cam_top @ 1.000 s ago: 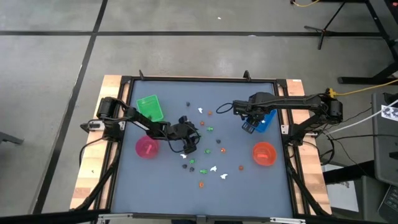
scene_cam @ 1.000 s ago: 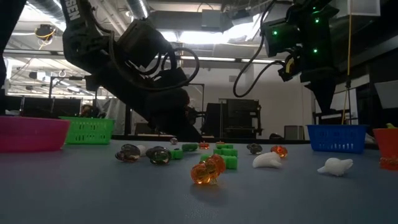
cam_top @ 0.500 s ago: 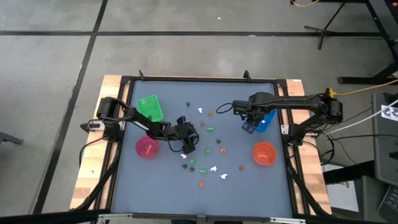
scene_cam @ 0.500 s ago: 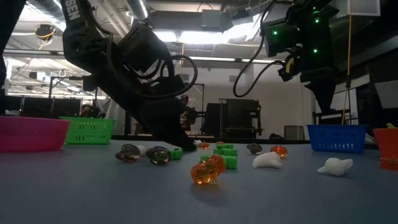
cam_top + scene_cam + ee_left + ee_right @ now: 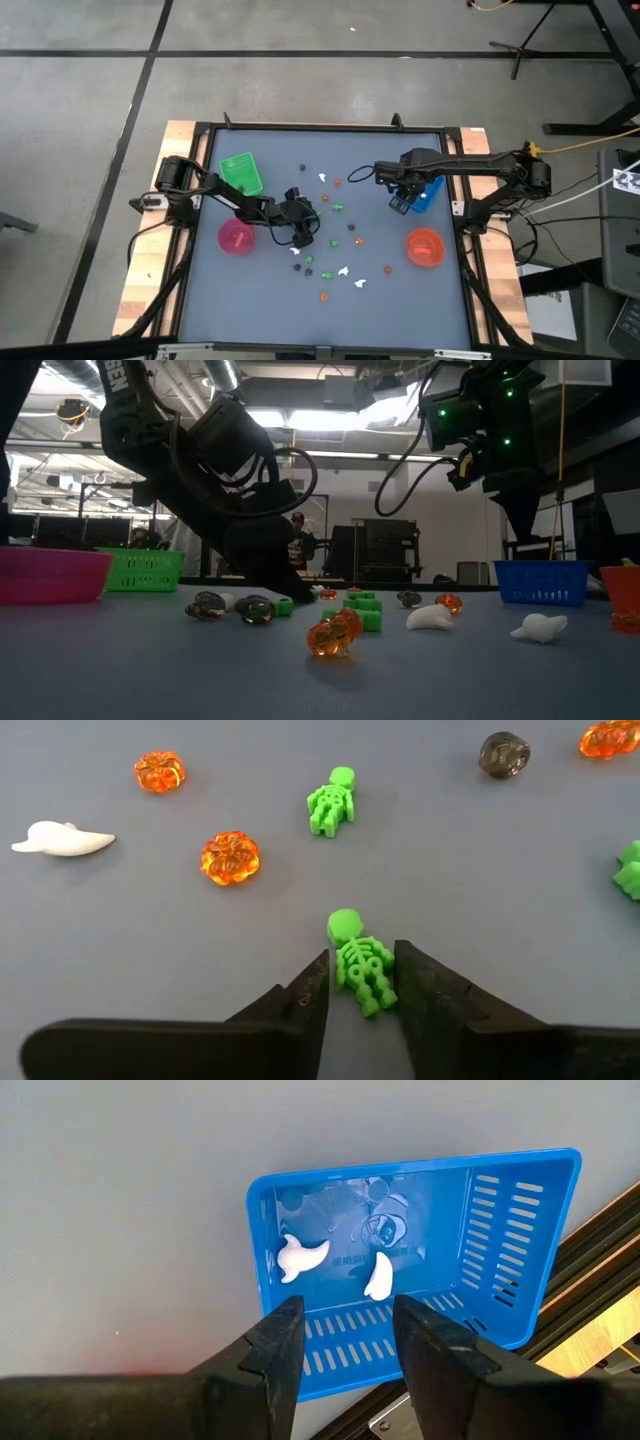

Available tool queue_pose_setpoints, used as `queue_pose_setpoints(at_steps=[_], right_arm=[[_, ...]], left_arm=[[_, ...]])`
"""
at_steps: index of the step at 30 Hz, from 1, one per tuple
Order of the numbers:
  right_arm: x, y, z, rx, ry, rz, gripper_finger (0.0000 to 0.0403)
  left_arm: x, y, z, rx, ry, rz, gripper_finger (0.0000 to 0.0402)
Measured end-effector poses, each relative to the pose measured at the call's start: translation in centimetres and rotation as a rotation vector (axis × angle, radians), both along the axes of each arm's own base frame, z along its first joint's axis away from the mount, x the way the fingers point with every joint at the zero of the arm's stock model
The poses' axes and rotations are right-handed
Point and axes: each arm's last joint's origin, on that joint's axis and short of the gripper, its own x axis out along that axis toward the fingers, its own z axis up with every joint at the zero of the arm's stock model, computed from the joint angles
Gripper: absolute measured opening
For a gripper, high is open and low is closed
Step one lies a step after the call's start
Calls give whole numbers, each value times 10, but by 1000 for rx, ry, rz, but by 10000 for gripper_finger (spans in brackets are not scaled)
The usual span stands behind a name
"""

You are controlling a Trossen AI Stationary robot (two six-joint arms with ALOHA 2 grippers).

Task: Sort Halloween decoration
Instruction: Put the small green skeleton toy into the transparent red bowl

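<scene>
High view: I see a grey-blue table [image 5: 400, 300] with a black frame and wooden side rails, on a concrete floor marked with dark lines. Four containers: one green tray [image 5: 241, 172] and one pink bowl [image 5: 236, 237] on the left, one blue tray [image 5: 424, 194] and one orange bowl [image 5: 424, 246] on the right. The small decorations [image 5: 340, 272] lie scattered across the middle of the table, too small here for me to count. The left gripper [image 5: 303, 236] is down among them near the centre; the right gripper [image 5: 401, 203] hangs beside the blue tray.

Low view: a workshop behind the table, with ceiling lights, dark equipment and a person standing far back. On the surface I count three dark figures [image 5: 254, 610], one orange pumpkin [image 5: 333, 633] in front with another farther back, two white ghosts [image 5: 538, 627], and a few green pieces.

Left wrist view: the fingers stand on either side of a green skeleton [image 5: 361, 964] lying flat; whether they are touching it I cannot tell. Beyond it: one more green skeleton [image 5: 331, 803], three orange pumpkins [image 5: 230, 857], one white ghost [image 5: 62, 839], one dark figure [image 5: 503, 753], and part of a green piece at the edge.

Right wrist view: the fingers are apart and hold nothing, above the blue tray's slotted wall. Two white ghosts [image 5: 301, 1257] lie inside it.
</scene>
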Motion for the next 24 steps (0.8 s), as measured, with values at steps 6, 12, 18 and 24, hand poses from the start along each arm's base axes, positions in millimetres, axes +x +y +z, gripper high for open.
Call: queue_pose_setpoints(at_steps=[6, 12, 18, 24], right_arm=[[0, 0, 0, 0, 0, 0, 154], [0, 0, 0, 0, 0, 0, 154], [0, 0, 0, 0, 0, 0, 154], [0, 0, 0, 0, 0, 0, 154]], left_arm=[[0, 0, 0, 1, 1, 1, 62], [0, 0, 0, 2, 1, 2, 44], [0, 0, 0, 3, -2, 3, 38], [0, 0, 1, 5, -6, 6, 37]])
